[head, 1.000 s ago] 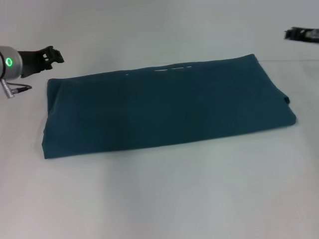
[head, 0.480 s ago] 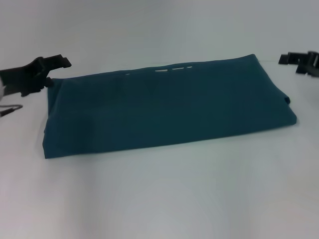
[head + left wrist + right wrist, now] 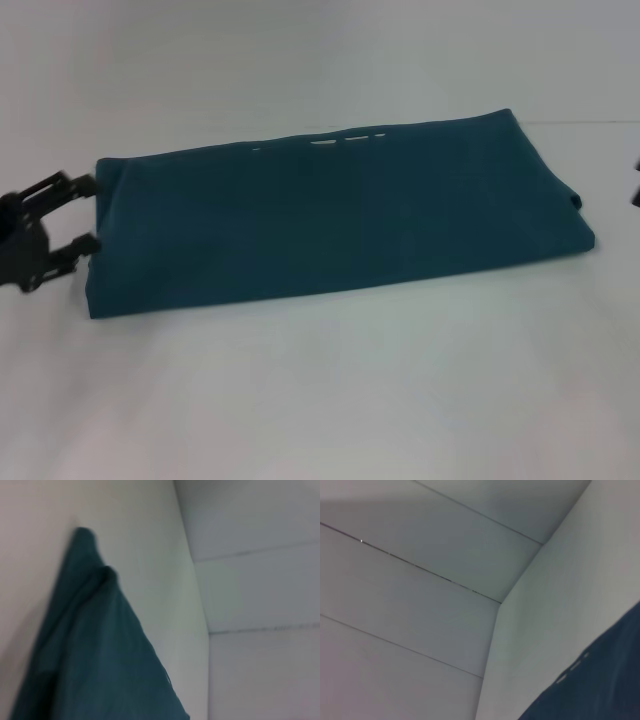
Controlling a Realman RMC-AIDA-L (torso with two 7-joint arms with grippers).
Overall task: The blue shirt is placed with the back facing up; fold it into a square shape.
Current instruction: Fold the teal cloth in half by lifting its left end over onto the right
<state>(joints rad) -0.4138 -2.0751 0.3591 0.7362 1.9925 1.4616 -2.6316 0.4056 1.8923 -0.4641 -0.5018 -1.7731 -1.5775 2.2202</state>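
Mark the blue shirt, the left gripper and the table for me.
blue shirt (image 3: 340, 215): head view, middle of the folded cloth.
left gripper (image 3: 88, 213): head view, between its open fingertips.
table (image 3: 330, 390): head view, bare near surface.

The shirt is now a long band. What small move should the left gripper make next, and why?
Probably ease the left gripper forward so its open jaws take the blue shirt at its left short edge. The jaws stand open right beside that edge, holding nothing, and the band is still long, not square. The right gripper barely shows at the picture's edge.
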